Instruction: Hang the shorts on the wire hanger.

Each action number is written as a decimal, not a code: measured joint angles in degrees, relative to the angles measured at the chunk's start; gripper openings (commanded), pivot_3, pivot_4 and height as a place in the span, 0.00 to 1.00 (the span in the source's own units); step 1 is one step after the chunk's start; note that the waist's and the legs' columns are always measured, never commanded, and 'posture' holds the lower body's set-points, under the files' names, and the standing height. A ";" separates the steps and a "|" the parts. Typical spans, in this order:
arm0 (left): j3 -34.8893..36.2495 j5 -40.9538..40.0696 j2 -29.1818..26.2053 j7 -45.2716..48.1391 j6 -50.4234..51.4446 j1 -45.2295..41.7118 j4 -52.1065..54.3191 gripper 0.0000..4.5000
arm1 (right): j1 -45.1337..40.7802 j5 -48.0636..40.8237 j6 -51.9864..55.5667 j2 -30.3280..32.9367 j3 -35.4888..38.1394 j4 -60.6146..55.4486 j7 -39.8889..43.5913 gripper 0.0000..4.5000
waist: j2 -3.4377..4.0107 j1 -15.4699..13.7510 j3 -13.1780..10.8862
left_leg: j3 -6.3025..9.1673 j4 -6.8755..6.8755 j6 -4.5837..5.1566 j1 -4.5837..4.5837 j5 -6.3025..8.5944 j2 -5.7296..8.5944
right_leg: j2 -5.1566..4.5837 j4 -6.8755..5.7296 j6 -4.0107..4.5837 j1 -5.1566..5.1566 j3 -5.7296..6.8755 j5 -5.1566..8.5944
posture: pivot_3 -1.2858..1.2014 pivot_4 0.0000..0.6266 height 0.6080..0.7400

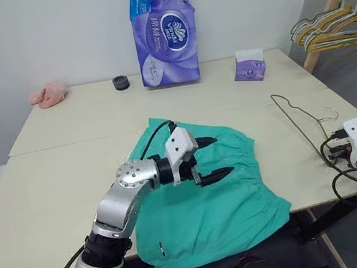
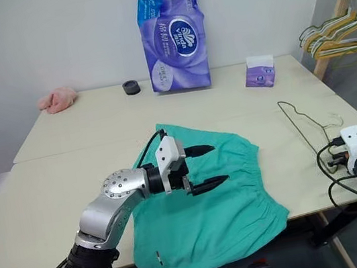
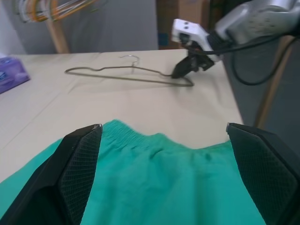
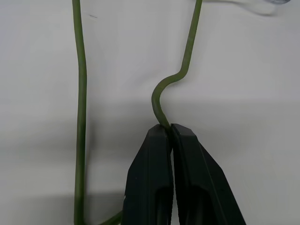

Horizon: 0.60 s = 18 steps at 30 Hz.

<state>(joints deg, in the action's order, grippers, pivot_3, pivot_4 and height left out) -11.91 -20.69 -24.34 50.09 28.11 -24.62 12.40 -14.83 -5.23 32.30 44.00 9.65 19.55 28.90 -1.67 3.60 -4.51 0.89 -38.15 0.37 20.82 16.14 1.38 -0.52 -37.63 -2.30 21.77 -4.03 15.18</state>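
We see the table (image 1: 72, 191) carrying everything, two pale tops pushed together. On it the shorts (image 1: 210, 204) lie flat and spread, directly under our left gripper (image 1: 208, 159), which hovers well above the fabric with its two black fingers (image 3: 77, 173) spread wide and holding nothing; the gathered waistband lies just ahead of their tips. Far beyond that gripper, at the table's back edge, stands a tall purple tissue pack (image 1: 164, 31), with a small purple tissue box (image 1: 249, 66) off to its right. The wire hanger (image 1: 296, 118) lies flat on the table well to the right of the left gripper, apart from the shorts. Our right gripper (image 4: 169, 130) sits at the hanger's near corner, its fingers clenched together on the thin wire where it bends.
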 measured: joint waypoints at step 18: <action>10.92 -4.97 -12.81 10.15 8.97 -14.34 -25.56 1.00 | -0.01 25.63 -35.73 8.05 -17.67 -27.62 -0.97 0.01 | 0.39 0.85 -0.10 | -0.09 0.11 -0.04 0.24 0.02 0.00 | 0.19 -0.12 0.05 0.47 -0.06 -0.01 | 0.48 0.08 1.00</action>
<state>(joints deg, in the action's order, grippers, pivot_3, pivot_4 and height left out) -0.98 -25.66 -37.14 60.24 37.07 -38.96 -13.16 -14.85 20.40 -3.43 52.05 -8.02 -8.07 27.93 -1.29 4.45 -4.61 0.80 -38.04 0.33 21.06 16.17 1.38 -0.33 -37.76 -2.25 22.24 -4.09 15.17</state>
